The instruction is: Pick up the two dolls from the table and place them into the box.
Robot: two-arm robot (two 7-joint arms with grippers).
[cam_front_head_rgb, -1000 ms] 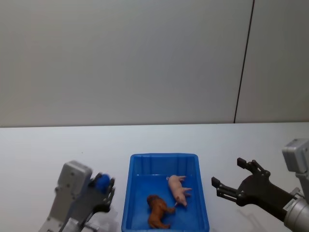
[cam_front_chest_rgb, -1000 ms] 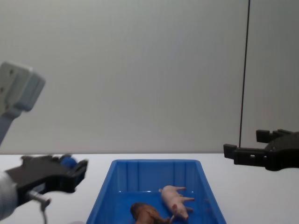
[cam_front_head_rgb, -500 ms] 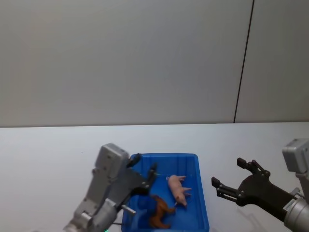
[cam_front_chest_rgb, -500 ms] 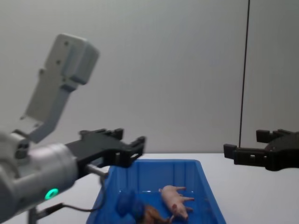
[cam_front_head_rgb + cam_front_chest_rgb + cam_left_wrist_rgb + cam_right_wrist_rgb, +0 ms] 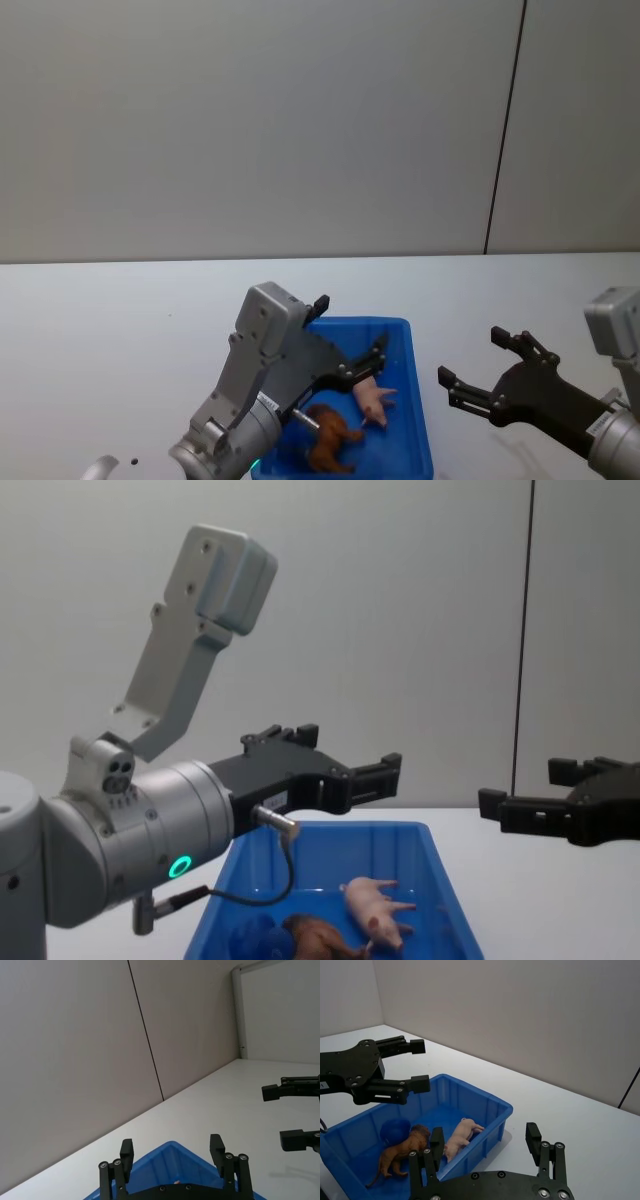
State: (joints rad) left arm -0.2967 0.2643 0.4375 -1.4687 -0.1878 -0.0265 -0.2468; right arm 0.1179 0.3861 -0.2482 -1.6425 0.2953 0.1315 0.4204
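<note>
The two dolls, a pale pink plastic pig [image 5: 371, 391] and a reddish-brown shaggy plastic animal [image 5: 328, 437], both lie inside the large bright blue plastic box [image 5: 418, 400] in the head view, so the task looks done, with nothing left but clearing the arms. The left gripper [image 5: 350, 335] hangs above the box with its black fingers spread apart and empty. The right gripper [image 5: 483, 370] hovers beside the box, over the flat white table [image 5: 100, 320], fingers also apart and empty.

In the left wrist view, the left gripper [image 5: 172, 1152] shows its two fingers spread above the far rim of the box [image 5: 170, 1149], with the right gripper [image 5: 287, 1112] beyond the box.

In the right wrist view, the pig [image 5: 461, 1136] lies on its side in the box [image 5: 492, 1105], the brown animal [image 5: 402, 1152] lies just beside it, and a small blue rounded object [image 5: 395, 1130] sits against the brown animal inside the box.

In the chest view, the pig [image 5: 378, 908] and brown animal [image 5: 318, 938] rest on the floor of the box [image 5: 330, 838]. Behind the box, the bare white table [image 5: 555, 900] meets a plain grey wall [image 5: 400, 600] crossed by one thin dark vertical seam [image 5: 522, 630].
</note>
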